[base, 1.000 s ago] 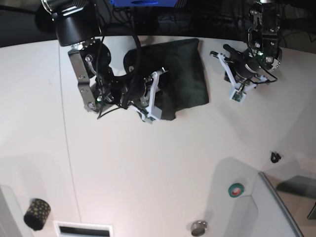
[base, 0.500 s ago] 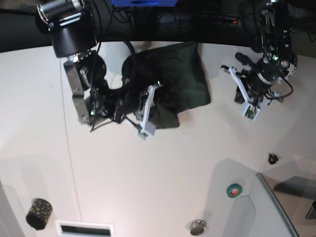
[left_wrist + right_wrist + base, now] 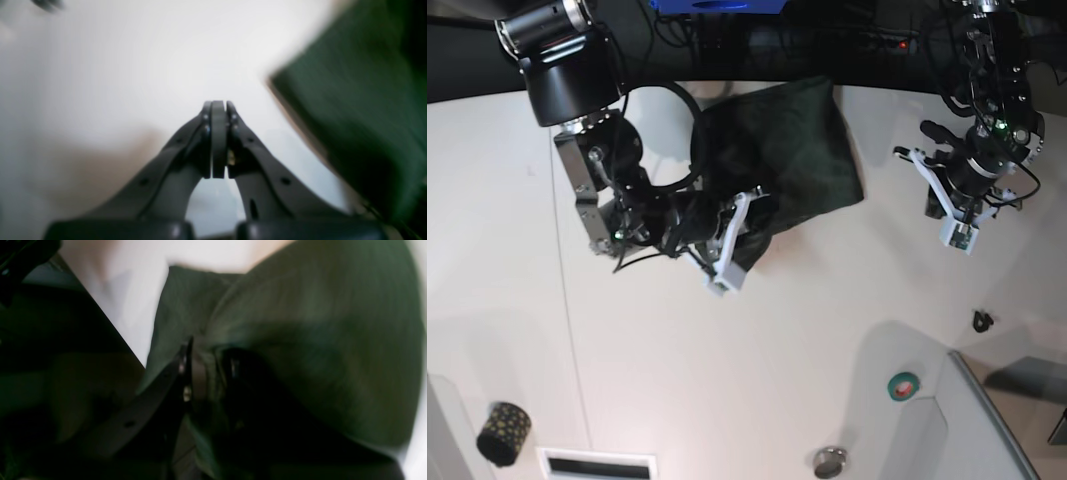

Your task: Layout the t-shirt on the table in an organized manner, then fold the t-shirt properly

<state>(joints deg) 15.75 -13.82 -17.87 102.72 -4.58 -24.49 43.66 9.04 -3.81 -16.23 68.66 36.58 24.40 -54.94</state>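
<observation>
On my right wrist feed, the right gripper [image 3: 206, 373] is clenched on a bunched fold of the t-shirt [image 3: 300, 340]: soft, matte, dark green cloth, pinched between the two black fingers [image 3: 181, 373], with the rest spreading out beyond the tips. The picture is blurred, so I can't read the weave.

On my left wrist feed, the left gripper [image 3: 218, 133] has its two dark, smooth fingers pressed flat together with nothing between them. The shirt's green edge lies off to the side of those tips, apart from them, over the smooth white table [image 3: 133, 66].

From the base view I count one t-shirt [image 3: 792, 150], a folded, roughly rectangular bundle on the table [image 3: 757, 370], its near corner gathered at the right gripper [image 3: 732, 255]. The left gripper [image 3: 957, 225] hangs well apart from the cloth.
</observation>
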